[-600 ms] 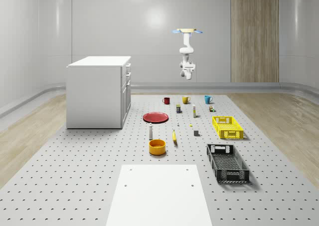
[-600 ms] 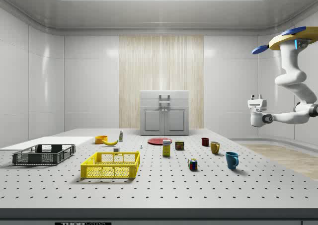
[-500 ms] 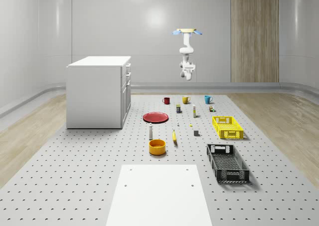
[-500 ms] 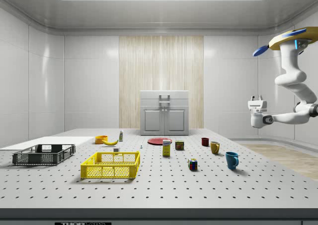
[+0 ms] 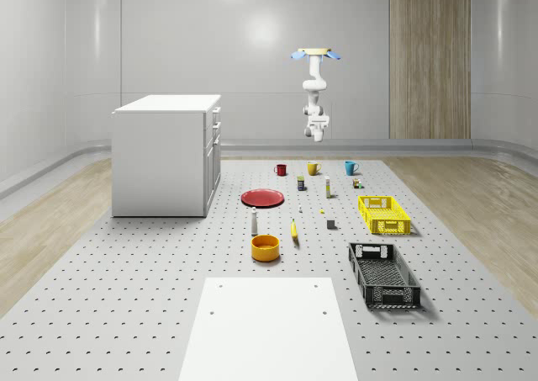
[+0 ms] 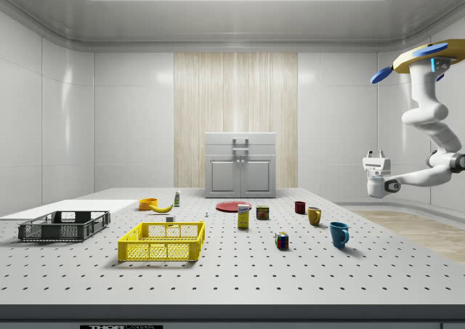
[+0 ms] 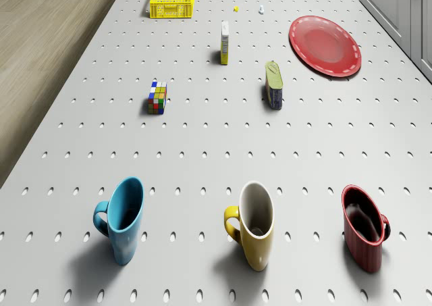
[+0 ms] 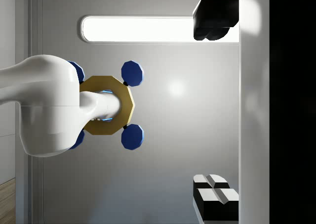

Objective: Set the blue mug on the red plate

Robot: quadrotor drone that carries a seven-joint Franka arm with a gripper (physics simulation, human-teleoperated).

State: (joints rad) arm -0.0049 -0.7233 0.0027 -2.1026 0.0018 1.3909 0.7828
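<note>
Blue mug stands upright on the bench near its far edge, well apart from the red plate; the empty tool, fingers spread, points upward above the mug beneath the hovering drone.

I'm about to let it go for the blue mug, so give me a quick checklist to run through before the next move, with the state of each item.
1. Blue mug upright and free-standing on the table: ok.
2. Red plate bare, nothing lying on it: ok.
3. Blue mug spaced apart from the yellow mug: ok.
4. Drone hovering in the air beyond the mug end of the table: ok.
5. Gripper pointing down at the mug: not ok, in the side view it points upward, well above the table.
6. Gripper open: ok; the wrist view shows the fingers wide apart.
</note>
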